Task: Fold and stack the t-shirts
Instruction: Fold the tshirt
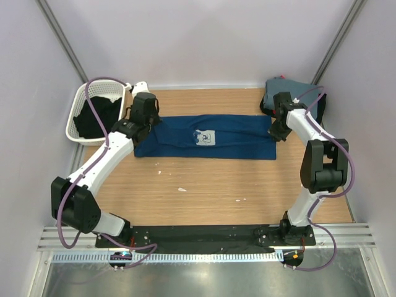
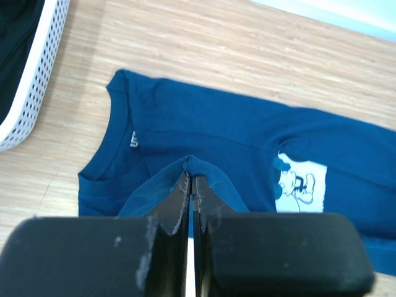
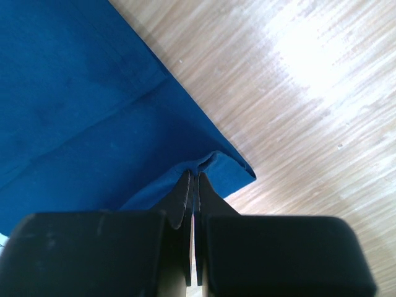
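Observation:
The navy blue t-shirt [image 1: 204, 137] lies folded into a long strip across the far half of the table, its pale Mickey print [image 1: 206, 137] facing up. My left gripper [image 1: 143, 121] is shut on a pinch of cloth near the collar end [image 2: 192, 166]. My right gripper [image 1: 276, 131] is shut on a pinch of cloth at the hem corner [image 3: 213, 162]. The print also shows in the left wrist view [image 2: 300, 185]. A pile of folded shirts [image 1: 291, 93], grey with a bit of red showing, sits at the far right behind my right arm.
A white perforated basket [image 1: 80, 105] holding dark cloth stands at the far left, its wall in the left wrist view [image 2: 34, 80]. Small white specks [image 1: 182, 189] lie on the wooden table. Pale walls close in on three sides.

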